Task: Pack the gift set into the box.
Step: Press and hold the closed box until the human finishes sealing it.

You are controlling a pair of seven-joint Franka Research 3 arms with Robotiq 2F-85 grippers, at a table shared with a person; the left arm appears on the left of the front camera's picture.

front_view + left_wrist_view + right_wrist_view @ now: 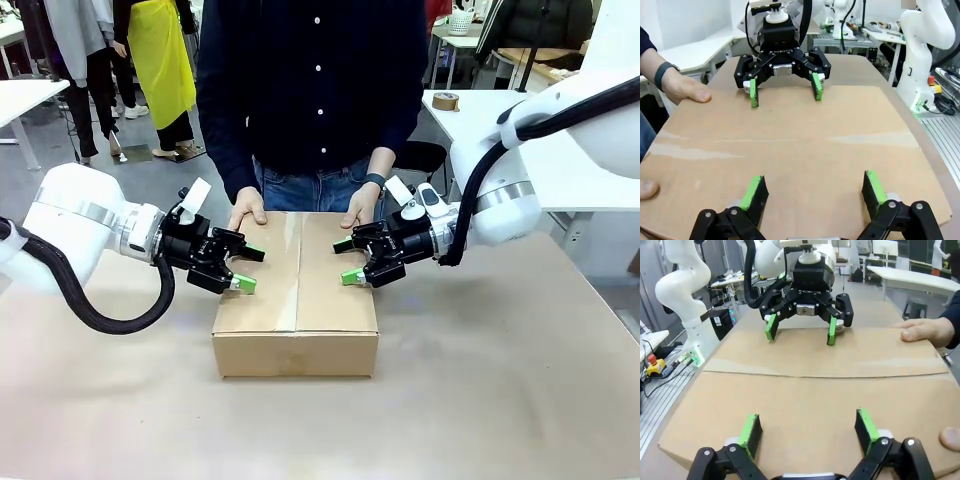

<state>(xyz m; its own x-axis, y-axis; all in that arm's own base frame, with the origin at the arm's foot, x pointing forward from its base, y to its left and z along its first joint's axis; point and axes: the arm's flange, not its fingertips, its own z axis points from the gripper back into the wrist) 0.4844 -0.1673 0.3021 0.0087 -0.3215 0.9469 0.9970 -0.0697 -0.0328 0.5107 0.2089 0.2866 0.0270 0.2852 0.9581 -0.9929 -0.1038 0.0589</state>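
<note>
The box (296,290) was seen closed at the centre of the desk (480,400), its top flaps folded flat, with the seam run from 12 to 6 o'clock. The left end effector (250,268) was held released, fingers spread, over the box's 9 o'clock edge. The right end effector (346,260) was likewise released over the 3 o'clock edge. The person's hands (247,208) were laid on the 12 o'clock edge.

box (296,300): 1
grippers: 2 – left gripper (249,268), right gripper (347,260)
person's hands: 2 – one hand (247,208), other hand (362,205), far side
tape roll (446,100): 1, far right
</note>
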